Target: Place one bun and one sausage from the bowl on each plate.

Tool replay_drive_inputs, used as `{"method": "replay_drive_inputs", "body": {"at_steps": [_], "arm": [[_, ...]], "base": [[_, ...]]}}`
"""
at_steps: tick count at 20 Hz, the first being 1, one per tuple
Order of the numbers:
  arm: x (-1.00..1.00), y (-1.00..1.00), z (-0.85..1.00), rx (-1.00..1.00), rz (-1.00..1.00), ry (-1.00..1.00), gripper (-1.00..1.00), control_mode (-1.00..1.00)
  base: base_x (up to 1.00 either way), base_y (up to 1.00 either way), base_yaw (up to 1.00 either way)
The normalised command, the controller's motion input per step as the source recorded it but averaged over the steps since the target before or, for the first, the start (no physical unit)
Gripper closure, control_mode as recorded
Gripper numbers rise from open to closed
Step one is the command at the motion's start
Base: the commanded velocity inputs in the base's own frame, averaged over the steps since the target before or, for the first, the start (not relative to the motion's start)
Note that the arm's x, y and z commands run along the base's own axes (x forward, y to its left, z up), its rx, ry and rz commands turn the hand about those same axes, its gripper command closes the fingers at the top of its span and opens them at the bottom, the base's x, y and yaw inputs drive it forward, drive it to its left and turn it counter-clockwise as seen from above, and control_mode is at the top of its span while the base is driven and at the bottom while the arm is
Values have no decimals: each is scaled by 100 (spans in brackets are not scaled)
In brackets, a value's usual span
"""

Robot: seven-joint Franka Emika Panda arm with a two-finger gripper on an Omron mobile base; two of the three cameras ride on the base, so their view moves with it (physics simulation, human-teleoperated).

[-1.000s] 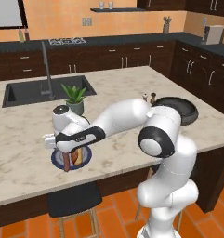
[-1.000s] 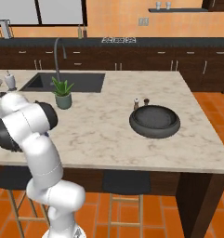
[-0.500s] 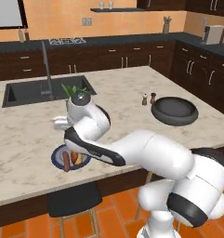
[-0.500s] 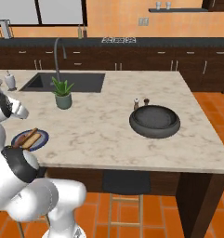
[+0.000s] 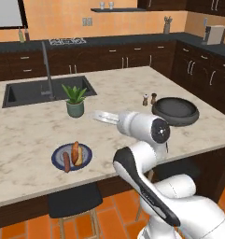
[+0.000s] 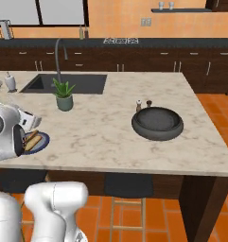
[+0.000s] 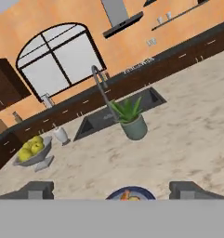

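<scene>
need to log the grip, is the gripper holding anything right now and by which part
Nothing is held. The gripper stands open with nothing between its fingertips. The bun and the sausage both lie on the plate.

Kitchen; sink point(image 5: 44, 91), stove hob point(image 5: 67, 41)

The arm point(image 5: 151, 158) is made of glossy white, rounded shells, fat and tube-like, joined by dark grey bands at the joints. A round dark cap (ringed in white) sits on one joint housing. The gripper's point(image 7: 111, 189) two finger tips point(image 7: 36, 189) are small dark grey blocks.
</scene>
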Motion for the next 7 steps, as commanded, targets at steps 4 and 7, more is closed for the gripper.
{"method": "replay_drive_inputs", "body": {"at_steps": [4,7], "arm": [[-36,-45,66,19,0,-28,-100,-100],[0,0,0,0,0,0,-100,-100]], "base": [[0,0,0],[0,0,0]]}}
